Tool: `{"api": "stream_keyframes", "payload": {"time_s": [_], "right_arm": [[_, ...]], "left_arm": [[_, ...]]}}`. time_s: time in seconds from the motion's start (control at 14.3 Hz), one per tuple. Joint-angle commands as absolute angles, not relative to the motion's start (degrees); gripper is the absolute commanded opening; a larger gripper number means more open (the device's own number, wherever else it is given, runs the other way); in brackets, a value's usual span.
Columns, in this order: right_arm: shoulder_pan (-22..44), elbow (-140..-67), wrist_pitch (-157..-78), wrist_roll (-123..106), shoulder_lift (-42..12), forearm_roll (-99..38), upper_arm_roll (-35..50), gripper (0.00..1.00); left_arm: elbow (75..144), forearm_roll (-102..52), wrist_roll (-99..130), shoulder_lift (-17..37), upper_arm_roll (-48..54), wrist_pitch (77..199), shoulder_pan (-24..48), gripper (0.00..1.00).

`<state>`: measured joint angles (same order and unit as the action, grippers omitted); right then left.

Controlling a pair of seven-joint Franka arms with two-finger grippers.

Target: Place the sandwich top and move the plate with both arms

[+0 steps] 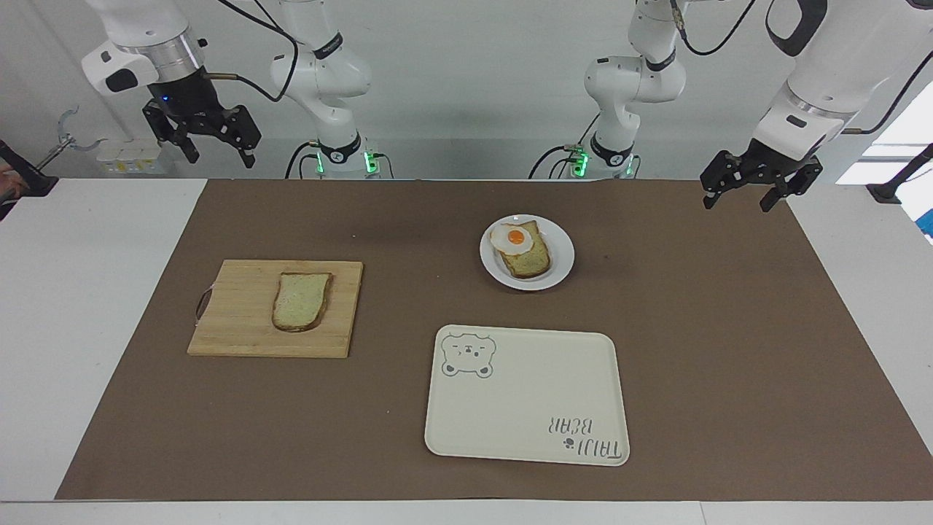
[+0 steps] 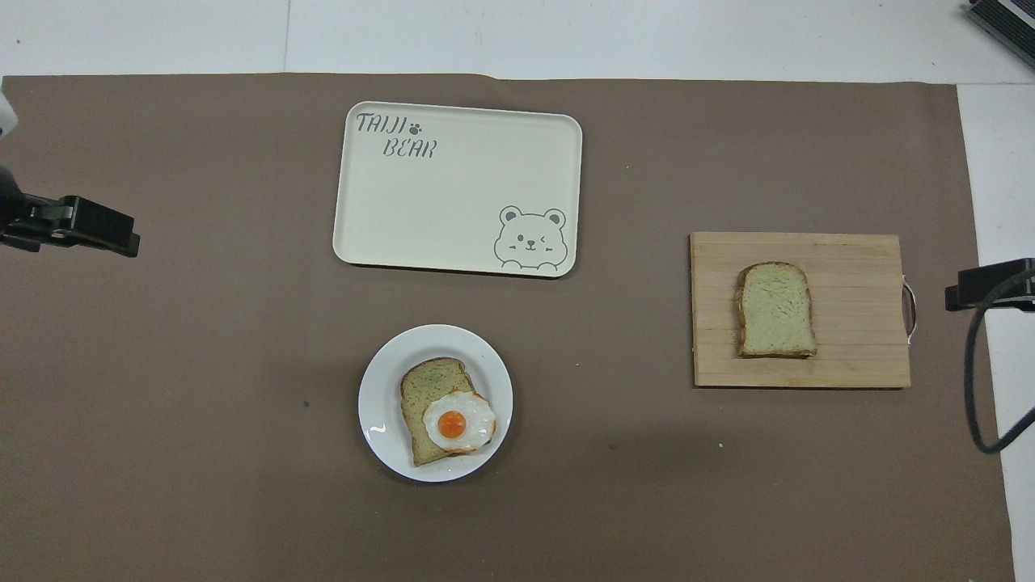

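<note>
The sandwich top (image 1: 301, 300) (image 2: 775, 309), a plain speckled slice, lies flat on a wooden cutting board (image 1: 240, 321) (image 2: 857, 356) toward the right arm's end of the table. The white plate (image 1: 561, 262) (image 2: 380, 404) holds a like slice topped with a fried egg (image 1: 516, 238) (image 2: 453, 422). My right gripper (image 1: 219, 159) (image 2: 982, 295) is open and empty, raised over the mat's edge beside the board. My left gripper (image 1: 738, 204) (image 2: 97, 230) is open and empty, raised over the mat at the left arm's end.
A cream rectangular tray with a bear drawing (image 1: 532, 408) (image 2: 461, 202) lies farther from the robots than the plate. A brown mat (image 1: 729, 350) covers most of the table. The board has a metal handle (image 1: 202, 303) at its outer end.
</note>
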<state>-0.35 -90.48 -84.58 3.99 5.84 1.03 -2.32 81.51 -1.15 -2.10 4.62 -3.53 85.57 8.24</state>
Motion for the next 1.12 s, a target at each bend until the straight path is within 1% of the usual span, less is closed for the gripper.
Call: {"api": "stream_keyframes", "payload": {"time_s": [0.0,0.28,0.63,1.05], "right_arm": [[-0.44,-90.62,-84.55,2.81,6.06,1.76,-1.93,1.00],[-0.97,-90.97,-84.37,3.08,6.33,1.58,-1.93,1.00],[-1.05,-93.43,-84.81,2.99,7.82,1.50,-2.20,1.00],[-1.14,-93.87,-84.99,3.08,8.00,1.58,-2.20,1.00]], "left_arm": [[82.53,-0.62,-2.20,3.96,-3.25,86.83,7.82,1.00],[82.53,-0.62,-2.20,3.96,-3.25,86.75,7.82,1.00],[82.53,-0.62,-1.76,3.96,-3.25,86.40,7.82,1.00],[82.53,-0.62,-1.76,3.96,-3.25,86.04,7.82,1.00]]}}
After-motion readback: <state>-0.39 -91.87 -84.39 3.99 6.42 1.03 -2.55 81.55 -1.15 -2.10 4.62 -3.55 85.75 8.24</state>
